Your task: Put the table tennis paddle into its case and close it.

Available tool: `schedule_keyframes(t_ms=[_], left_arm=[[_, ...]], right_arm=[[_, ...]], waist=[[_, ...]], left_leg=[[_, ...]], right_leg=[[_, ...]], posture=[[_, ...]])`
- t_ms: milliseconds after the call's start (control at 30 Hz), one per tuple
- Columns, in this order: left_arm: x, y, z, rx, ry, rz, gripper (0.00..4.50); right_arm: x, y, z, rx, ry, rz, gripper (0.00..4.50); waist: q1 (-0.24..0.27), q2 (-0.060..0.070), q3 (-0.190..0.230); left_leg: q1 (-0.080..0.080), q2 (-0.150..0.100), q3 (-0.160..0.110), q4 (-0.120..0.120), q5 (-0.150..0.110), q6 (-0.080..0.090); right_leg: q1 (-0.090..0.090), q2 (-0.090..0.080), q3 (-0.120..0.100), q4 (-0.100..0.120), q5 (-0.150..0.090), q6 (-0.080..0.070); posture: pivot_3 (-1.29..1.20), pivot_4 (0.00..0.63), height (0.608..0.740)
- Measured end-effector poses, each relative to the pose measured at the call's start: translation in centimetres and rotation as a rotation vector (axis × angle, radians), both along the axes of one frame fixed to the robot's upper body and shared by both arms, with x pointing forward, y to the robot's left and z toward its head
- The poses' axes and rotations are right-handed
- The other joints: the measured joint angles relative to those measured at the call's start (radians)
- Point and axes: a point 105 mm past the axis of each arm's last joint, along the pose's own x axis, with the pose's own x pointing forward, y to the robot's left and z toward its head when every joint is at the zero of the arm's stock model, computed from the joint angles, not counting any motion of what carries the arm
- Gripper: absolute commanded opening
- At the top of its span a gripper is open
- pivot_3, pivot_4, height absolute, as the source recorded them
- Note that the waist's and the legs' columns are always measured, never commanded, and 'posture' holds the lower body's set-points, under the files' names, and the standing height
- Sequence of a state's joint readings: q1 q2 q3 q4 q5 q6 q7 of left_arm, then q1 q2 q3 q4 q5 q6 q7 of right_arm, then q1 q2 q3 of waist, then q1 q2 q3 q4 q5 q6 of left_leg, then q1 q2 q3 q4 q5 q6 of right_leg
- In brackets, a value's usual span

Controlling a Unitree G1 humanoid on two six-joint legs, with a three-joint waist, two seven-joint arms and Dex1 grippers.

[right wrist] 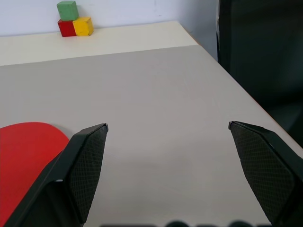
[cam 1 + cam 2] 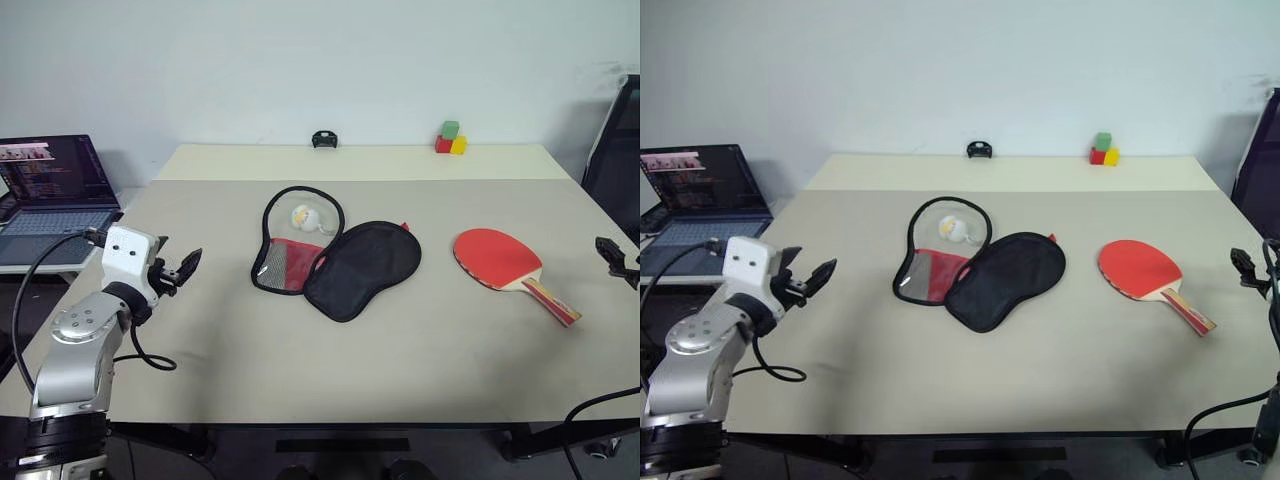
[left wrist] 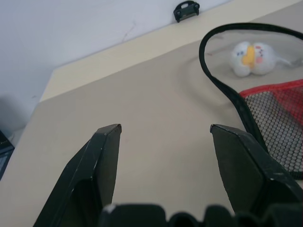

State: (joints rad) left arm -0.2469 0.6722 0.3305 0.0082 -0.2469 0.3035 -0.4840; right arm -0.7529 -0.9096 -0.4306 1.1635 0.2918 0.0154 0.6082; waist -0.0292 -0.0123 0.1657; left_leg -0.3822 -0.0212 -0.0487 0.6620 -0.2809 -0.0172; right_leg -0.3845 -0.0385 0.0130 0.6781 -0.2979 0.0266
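Note:
The table tennis paddle (image 2: 497, 255) lies flat on the right part of the table (image 2: 400, 370), red face up, its striped handle pointing toward the near right. Its case (image 2: 362, 268) lies open at the table's middle: the black side is folded out to the right, and the red mesh side (image 2: 290, 262) with its black-edged rim is on the left. My left gripper (image 2: 183, 267) hovers open and holding nothing over the table's left edge, pointing toward the case (image 3: 274, 123). My right gripper (image 1: 168, 125) is open wide and holding nothing at the table's right edge, with the paddle (image 1: 23, 156) off to its left.
A small white plush toy (image 2: 305, 216) sits inside the case's open rim. Red, yellow and green blocks (image 2: 450, 138) and a small black object (image 2: 323, 139) stand at the far edge. An open laptop (image 2: 55, 185) is beside the table on the left, and a dark chair (image 2: 615, 150) on the right.

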Motion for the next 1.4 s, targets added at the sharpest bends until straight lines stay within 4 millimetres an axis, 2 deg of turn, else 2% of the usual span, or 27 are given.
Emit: schedule_keyframes(t_ms=[267,467,567,700,800,967,1067,1233,1400], left_arm=[[-0.1,-0.1,-0.6,-0.018,0.0,0.013,3.29],[0.2,0.2,-1.1,-0.03,0.015,0.008,3.29],[0.3,-0.1,-0.5,-0.044,-0.005,-0.016,3.29],[0.9,-0.2,0.4,-0.067,-0.037,-0.047,3.29],[1.6,-1.1,0.7,-0.098,-0.026,-0.116,3.29],[2.9,-3.6,1.2,-0.095,0.018,-0.278,3.29],[3.2,-4.7,1.9,-0.081,0.032,-0.367,3.29],[2.0,-6.9,1.2,-0.084,0.131,-0.558,3.29],[0.9,-8.8,1.2,-0.066,0.178,-0.691,3.29]], right_arm=[[-0.2,-0.5,0.9,-0.006,-0.014,-0.008,4.49],[0.4,1.2,2.1,0.024,-0.045,0.107,4.49],[1.9,4.4,2.5,0.042,-0.065,0.248,4.49],[2.7,9.3,1.0,0.061,-0.02,0.432,4.49],[1.9,12.7,-0.2,0.072,0.047,0.563,4.49],[-0.2,17.2,0.1,0.08,0.092,0.701,4.49],[-1.1,20.1,-0.6,0.127,0.139,0.767,4.49],[-1.7,23.4,-1.4,0.267,0.22,0.794,4.49],[-1.4,25.7,-2.6,0.322,0.309,0.763,4.49]], waist=[[-0.001,0.0,0.0],[-0.002,0.0,0.0],[-0.004,-0.001,0.0],[0.001,-0.001,0.0],[0.011,-0.001,0.0],[0.025,-0.001,0.0],[0.023,-0.001,0.0],[0.012,-0.001,0.0],[0.007,-0.001,0.0]], left_leg=[[0.001,0.0,0.001,0.0,0.0,0.0],[0.001,0.0,0.001,0.0,0.0,0.0],[0.001,0.001,0.001,0.0,0.0,0.0],[0.0,0.001,0.0,0.0,0.0,0.0],[-0.003,0.0,0.0,0.001,0.0,0.0],[-0.004,0.0,-0.002,0.001,0.0,0.0],[-0.003,0.0,-0.001,0.001,0.0,0.0],[-0.003,0.0,-0.002,0.001,0.0,0.0],[-0.003,0.0,-0.002,0.001,0.0,0.0]], right_leg=[[0.0,0.0,0.001,0.001,0.0,0.0],[0.0,0.0,0.001,0.001,0.0,0.0],[0.0,0.0,0.001,0.002,0.0,0.0],[-0.001,0.0,0.0,0.002,0.0,0.0],[-0.004,-0.001,0.0,0.002,0.0,0.0],[-0.004,0.0,-0.001,0.002,0.0,0.0],[-0.004,0.0,-0.001,0.002,0.0,0.0],[-0.004,0.0,0.0,0.002,0.0,0.0],[-0.004,0.0,0.0,0.002,0.0,0.0]], posture=[[0.0,0.15,0.74],[0.0,0.15,0.74],[0.0,0.15,0.74],[0.0,0.15,0.74],[0.0,0.15,0.74],[0.0,0.15,0.74],[0.0,0.15,0.74],[0.0,0.15,0.74],[0.0,0.15,0.74]])
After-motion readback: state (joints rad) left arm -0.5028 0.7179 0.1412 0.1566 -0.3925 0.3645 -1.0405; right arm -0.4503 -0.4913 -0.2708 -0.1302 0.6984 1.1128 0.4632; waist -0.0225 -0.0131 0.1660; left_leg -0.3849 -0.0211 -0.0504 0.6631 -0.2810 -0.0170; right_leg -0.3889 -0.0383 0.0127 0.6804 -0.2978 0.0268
